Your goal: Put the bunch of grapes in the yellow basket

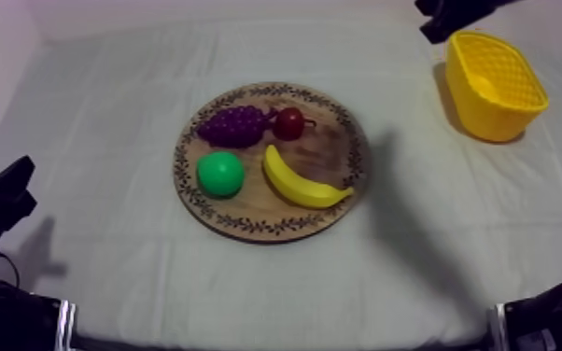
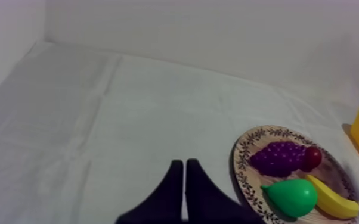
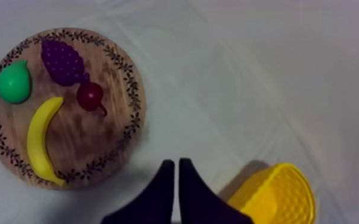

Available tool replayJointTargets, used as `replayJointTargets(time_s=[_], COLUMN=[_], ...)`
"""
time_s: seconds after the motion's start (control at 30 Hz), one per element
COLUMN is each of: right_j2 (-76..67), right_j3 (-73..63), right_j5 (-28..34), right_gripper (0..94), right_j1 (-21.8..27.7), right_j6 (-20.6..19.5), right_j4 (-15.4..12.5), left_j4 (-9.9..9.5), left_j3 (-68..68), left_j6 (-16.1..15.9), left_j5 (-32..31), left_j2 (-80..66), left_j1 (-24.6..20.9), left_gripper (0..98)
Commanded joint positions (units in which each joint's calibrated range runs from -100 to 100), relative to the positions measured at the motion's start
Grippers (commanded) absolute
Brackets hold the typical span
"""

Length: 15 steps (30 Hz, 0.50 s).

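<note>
Grey-white cloth point(image 1: 107, 271) covered the table, and over it the left gripper point(image 2: 183, 162) hung with its two black fingers pressed together on nothing, off to the side of the round wooden board with a patterned rim point(image 1: 247, 229), while the right gripper point(image 3: 176, 161) hovered just as closed and empty between that board and the yellow basket point(image 1: 495, 84). The purple bunch of grapes point(image 1: 233, 124) lay flat on the far part of the board, its long axis running crosswise, one end just beside the small red fruit point(image 1: 289, 122) and the other pointing at the rim on the left arm's side. Nearer on the board lay the green pear point(image 1: 220, 174) and the yellow banana point(image 1: 303, 182), both apart from the grapes.
</note>
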Motion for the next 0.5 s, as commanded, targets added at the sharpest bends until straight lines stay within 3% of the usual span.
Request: replayJointTargets(time_s=[0.0, 0.2, 0.47], right_j2=[3.37, 9.57, 17.69], right_j3=[-6.31, -15.74, -26.34], right_j5=[2.12, 7.76, 13.08], right_gripper=[0.4, 0.4, 0.4], right_j1=[-0.07, -0.96, -3.05], right_j6=[1.38, 4.86, 6.62], right_j4=[-0.76, -3.02, -2.99], left_j4=[0.02, 0.02, 0.02], left_j3=[-0.03, -0.03, -0.03], left_j6=[0.01, 0.01, 0.01], left_j5=[0.04, 0.04, 0.04], left_j2=[0.0, 0.0, 0.0], left_j1=[0.0, 0.0, 0.0], left_gripper=[0.1, 0.1, 0.1])
